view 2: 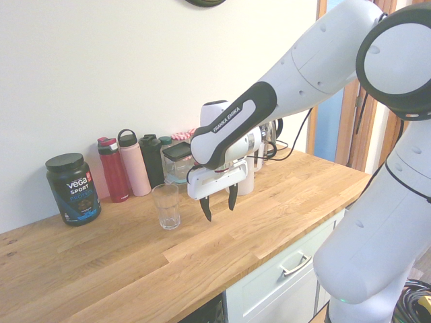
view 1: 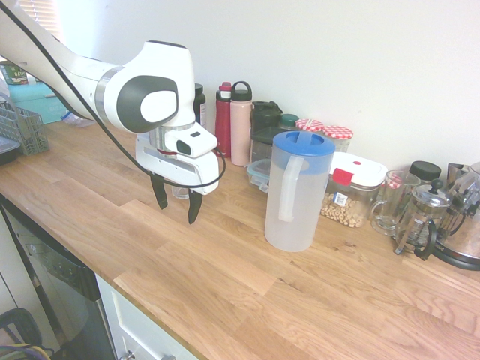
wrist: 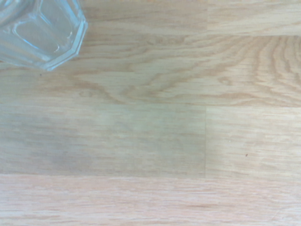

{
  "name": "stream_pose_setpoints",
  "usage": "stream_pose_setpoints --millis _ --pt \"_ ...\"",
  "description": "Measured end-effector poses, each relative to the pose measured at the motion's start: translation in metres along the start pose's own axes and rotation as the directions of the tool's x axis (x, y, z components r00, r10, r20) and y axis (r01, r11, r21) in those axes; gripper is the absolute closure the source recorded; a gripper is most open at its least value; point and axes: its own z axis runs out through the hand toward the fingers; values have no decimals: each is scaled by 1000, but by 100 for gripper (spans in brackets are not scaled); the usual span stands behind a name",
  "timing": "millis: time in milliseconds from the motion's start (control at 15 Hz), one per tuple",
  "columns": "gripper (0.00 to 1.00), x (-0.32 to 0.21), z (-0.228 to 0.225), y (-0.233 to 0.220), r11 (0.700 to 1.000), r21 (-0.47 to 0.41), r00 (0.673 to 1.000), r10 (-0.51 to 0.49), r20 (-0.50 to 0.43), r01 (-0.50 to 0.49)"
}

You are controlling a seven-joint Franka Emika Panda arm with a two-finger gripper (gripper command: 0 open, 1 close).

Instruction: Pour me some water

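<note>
A translucent water pitcher (view 1: 298, 191) with a blue lid and a white handle stands upright on the wooden counter (view 1: 225, 277). A clear empty drinking glass (view 2: 166, 206) stands in front of the row of bottles. The first exterior view shows only a sliver of the glass (view 1: 180, 193) behind my fingers. My gripper (view 1: 177, 208) hangs open just above the counter, fingers pointing down, with nothing between them. It sits between the glass and the pitcher, close beside the glass (wrist: 37, 33). In the second exterior view the gripper (view 2: 219, 210) is right of the glass, and the arm hides most of the pitcher.
Along the wall stand a red bottle (view 1: 223, 120), a pink bottle (view 1: 241, 124), dark bottles, a black protein tub (view 2: 73, 188), checked-lid jars (view 1: 337, 136) and a food container (view 1: 352, 187). A glass mug (view 1: 394, 201) and a French press (view 1: 424, 217) sit beyond the pitcher. A dish rack (view 1: 19, 127) is at far left.
</note>
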Motion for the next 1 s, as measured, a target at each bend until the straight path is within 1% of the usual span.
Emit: stream_pose_setpoints --millis 200,333,467,533,600,800,933,1000 --pt "0 3 -2 1 1000 -6 1000 -6 5 6" --pt "0 15 -27 1 1000 -12 1000 -22 0 22" --pt "0 33 -76 9 998 -10 998 -65 -20 65" --pt "0 40 -103 16 995 -7 994 -104 -21 104" --pt "0 47 -134 25 990 -2 990 -138 -24 138" --pt "0 72 -213 62 982 -12 979 -189 -72 189" --pt "0 94 -247 90 982 -24 976 -191 -104 190" --pt "0 107 -255 105 982 -24 975 -189 -112 188"
